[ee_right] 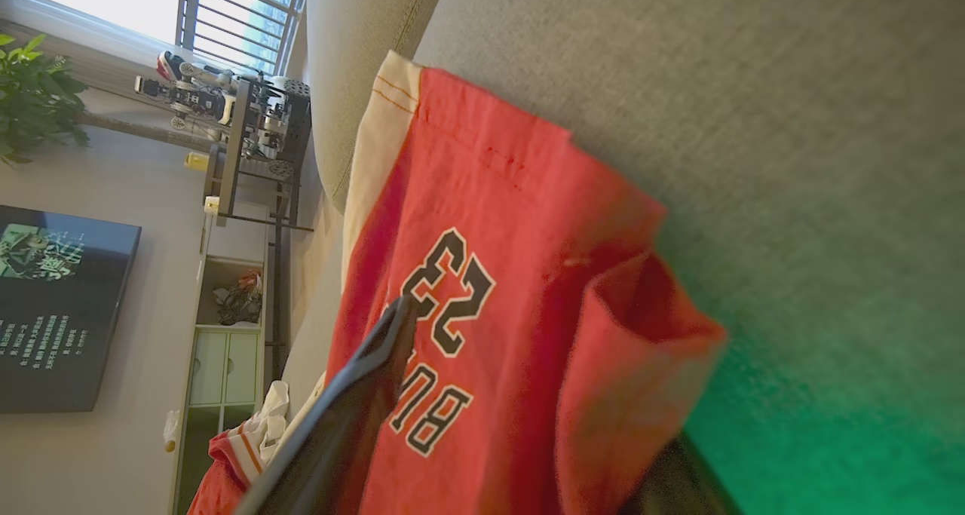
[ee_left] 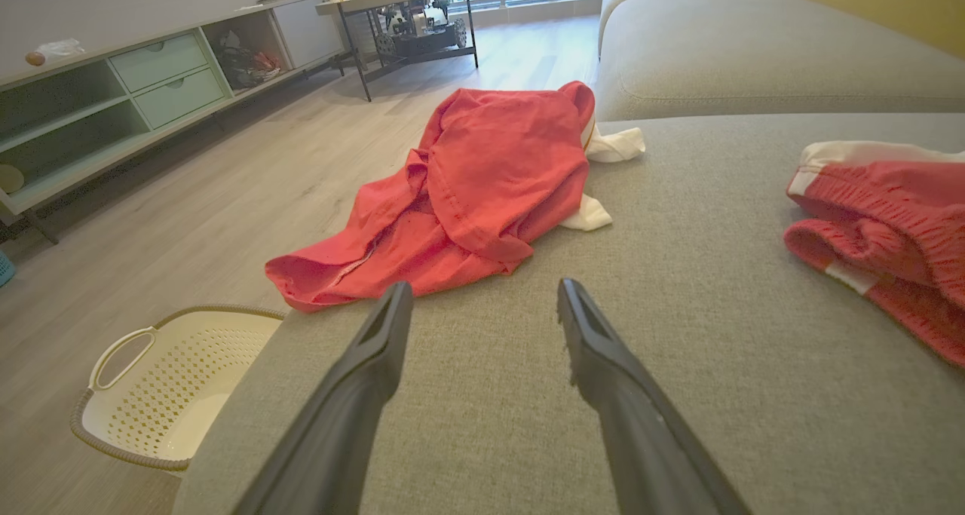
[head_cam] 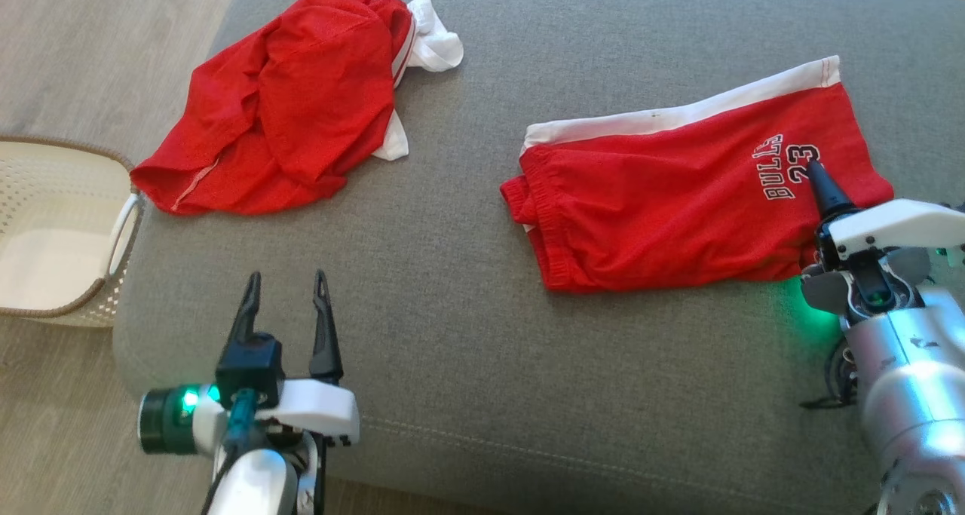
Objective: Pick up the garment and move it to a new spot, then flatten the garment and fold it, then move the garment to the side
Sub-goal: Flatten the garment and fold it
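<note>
The garment [head_cam: 678,206], red shorts with a white side stripe and "BULLS 23" print, lies mostly flat on the right of the grey sofa seat [head_cam: 452,289]. My right gripper [head_cam: 816,179] is at its right edge, turned on its side and open. One finger lies on top of the print; the other is under the cloth's lifted corner, as the right wrist view shows [ee_right: 528,394]. My left gripper [head_cam: 288,277] hovers open and empty over the seat's front left. In the left wrist view the left gripper [ee_left: 484,289] points at bare cushion, with the shorts [ee_left: 882,221] to the right.
A second red garment with white trim [head_cam: 301,100] lies crumpled at the seat's far left corner [ee_left: 482,176]. A cream laundry basket [head_cam: 68,147] stands on the wooden floor left of the sofa. A low cabinet [ee_left: 151,85] and a metal table stand farther off.
</note>
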Robot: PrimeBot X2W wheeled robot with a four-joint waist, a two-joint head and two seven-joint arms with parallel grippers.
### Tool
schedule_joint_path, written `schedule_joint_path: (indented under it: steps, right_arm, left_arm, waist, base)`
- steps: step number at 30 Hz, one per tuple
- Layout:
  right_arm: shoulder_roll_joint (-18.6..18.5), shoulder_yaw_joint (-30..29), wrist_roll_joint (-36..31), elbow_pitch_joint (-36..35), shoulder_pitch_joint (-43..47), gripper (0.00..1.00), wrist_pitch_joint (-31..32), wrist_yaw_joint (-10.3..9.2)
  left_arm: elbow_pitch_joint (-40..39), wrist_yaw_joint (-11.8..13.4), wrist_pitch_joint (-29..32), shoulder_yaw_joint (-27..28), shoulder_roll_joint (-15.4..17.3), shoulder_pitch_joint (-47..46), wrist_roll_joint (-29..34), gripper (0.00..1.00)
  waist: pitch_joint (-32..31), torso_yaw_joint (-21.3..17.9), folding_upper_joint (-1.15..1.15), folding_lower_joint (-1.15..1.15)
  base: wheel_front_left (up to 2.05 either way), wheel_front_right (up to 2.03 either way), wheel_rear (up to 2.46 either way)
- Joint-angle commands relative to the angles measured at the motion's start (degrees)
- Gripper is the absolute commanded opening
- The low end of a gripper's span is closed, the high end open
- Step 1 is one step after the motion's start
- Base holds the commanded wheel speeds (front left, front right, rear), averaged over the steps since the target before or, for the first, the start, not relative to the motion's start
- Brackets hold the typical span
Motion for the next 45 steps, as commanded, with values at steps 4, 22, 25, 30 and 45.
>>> schedule_joint_path:
  steps: [4,22,25,30,45]
  right_arm:
    - [2.83,1.07,-1.07,2.91,-0.78,1.00,0.07,0.05]
    - [3.09,-1.09,0.30,-0.14,2.65,0.00,-8.57,0.05]
    - [2.39,-2.30,0.60,-0.02,3.74,0.00,-11.01,0.05]
    - [0.61,-4.09,0.10,0.62,5.17,0.00,-15.46,0.05]
    - [1.33,-6.83,-3.23,2.69,4.70,0.00,-18.62,0.05]
  left_arm:
    - [-2.31,-0.35,-0.70,3.01,0.20,-3.04,-0.08,1.00]
    - [-1.82,-1.14,-0.70,4.56,0.23,-1.38,0.29,1.00]
    - [-1.72,-1.20,-0.70,4.48,0.15,-1.01,0.34,1.00]
    - [-1.70,-1.18,-0.70,4.58,0.06,-0.50,0.38,1.00]
    - [-1.37,-1.50,-0.70,4.05,-0.19,-0.50,0.58,1.00]
  waist:
    - [0.11,-0.16,0.00,0.00]
    - [-3.96,-4.51,0.00,0.00]
    - [-4.92,-5.44,0.00,0.00]
    - [-6.03,-6.66,0.00,0.00]
    - [-6.66,-7.28,0.00,0.00]
  base:
    - [0.00,0.00,0.00]
    - [0.00,0.00,0.00]
    - [0.00,0.00,0.00]
    - [0.00,0.00,0.00]
    - [0.00,0.00,0.00]
